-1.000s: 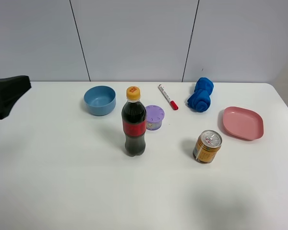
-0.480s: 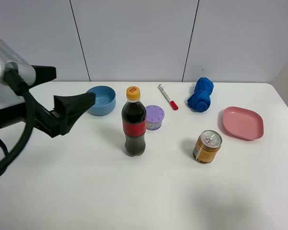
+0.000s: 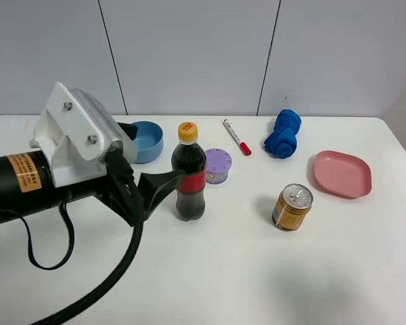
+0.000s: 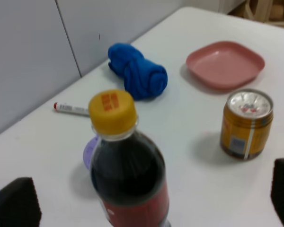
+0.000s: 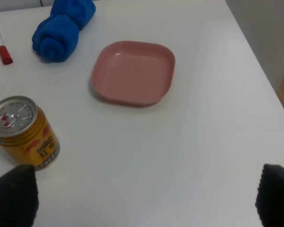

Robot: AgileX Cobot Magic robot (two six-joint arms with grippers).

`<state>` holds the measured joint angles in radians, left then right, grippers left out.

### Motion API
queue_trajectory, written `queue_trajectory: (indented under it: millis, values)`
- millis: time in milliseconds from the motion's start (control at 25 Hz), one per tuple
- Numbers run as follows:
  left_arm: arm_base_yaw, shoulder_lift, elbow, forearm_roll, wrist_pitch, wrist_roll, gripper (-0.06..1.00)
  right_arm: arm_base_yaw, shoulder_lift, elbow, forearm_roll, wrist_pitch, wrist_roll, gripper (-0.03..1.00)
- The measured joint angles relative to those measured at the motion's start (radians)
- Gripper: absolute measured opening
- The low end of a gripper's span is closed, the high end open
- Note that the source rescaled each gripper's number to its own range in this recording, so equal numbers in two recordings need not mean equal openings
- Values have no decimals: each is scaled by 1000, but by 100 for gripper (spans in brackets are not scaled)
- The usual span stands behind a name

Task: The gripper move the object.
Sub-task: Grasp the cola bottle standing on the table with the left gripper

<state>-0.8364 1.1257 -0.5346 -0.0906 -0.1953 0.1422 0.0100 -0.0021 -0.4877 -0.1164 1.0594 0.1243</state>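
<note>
Dark cola bottle point(image 4: 130, 184), yellow-capped, stands upright just ahead of our left gripper point(image 4: 149, 198), centred on the gap between its wide-apart fingers, untouched as far as we can tell. We judge this the approach; next, ease forward and close around its middle.

Print on can point(image 5: 23, 132) and cap point(image 4: 111, 111) is unreadable.
</note>
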Motion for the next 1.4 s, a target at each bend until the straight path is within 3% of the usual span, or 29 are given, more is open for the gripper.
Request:
queue_trajectory:
  millis: [160, 560, 1120, 1400]
  values:
    - [-1, 72, 1, 2, -38, 0, 100, 0, 0, 0, 0, 0, 0, 100]
    - [-2, 214, 108, 6, -396, -34, 100, 0, 0, 0, 0, 0, 0, 100]
    - [-2, 398, 110, 6, -591, -142, 100, 0, 0, 0, 0, 0, 0, 100]
    - [-2, 428, 109, 6, -607, -147, 100, 0, 0, 0, 0, 0, 0, 100]
